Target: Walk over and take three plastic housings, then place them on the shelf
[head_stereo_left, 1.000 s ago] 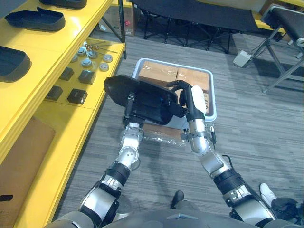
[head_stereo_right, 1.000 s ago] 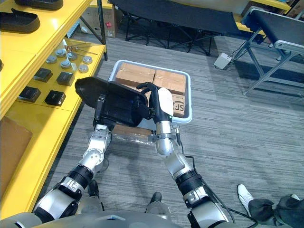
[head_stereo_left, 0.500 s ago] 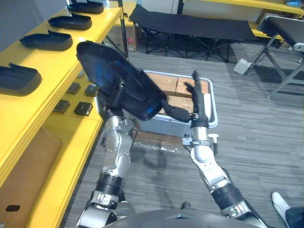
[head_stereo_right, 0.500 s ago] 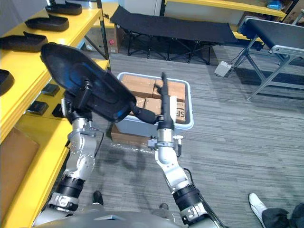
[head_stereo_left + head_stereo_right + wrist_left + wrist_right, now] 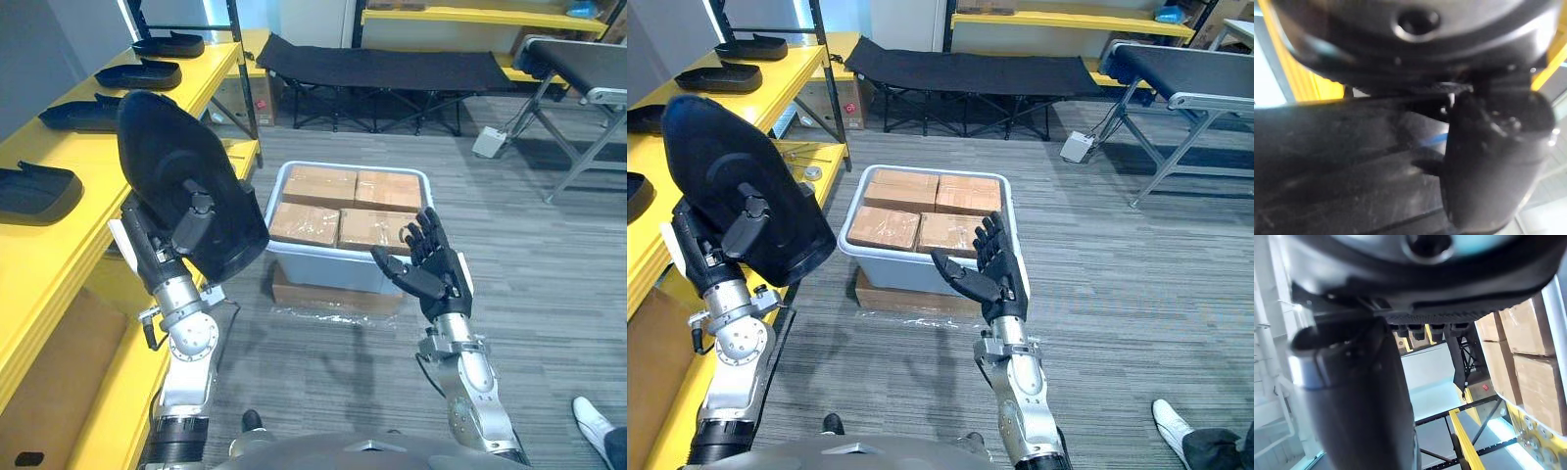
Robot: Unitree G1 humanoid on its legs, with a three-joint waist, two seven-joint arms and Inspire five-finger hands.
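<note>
The left hand (image 5: 186, 230) grips the housing (image 5: 171, 166), long axis upright; the shelf (image 5: 93, 157) lies at its 9 o'clock. The right hand (image 5: 431, 269) is open, empty.

left robot hand (image 5: 145, 250) partly behind housing (image 5: 181, 162)

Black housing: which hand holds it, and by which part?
The left hand grips the black housing at its lower edge, thumb over its face; the right hand is open.
</note>
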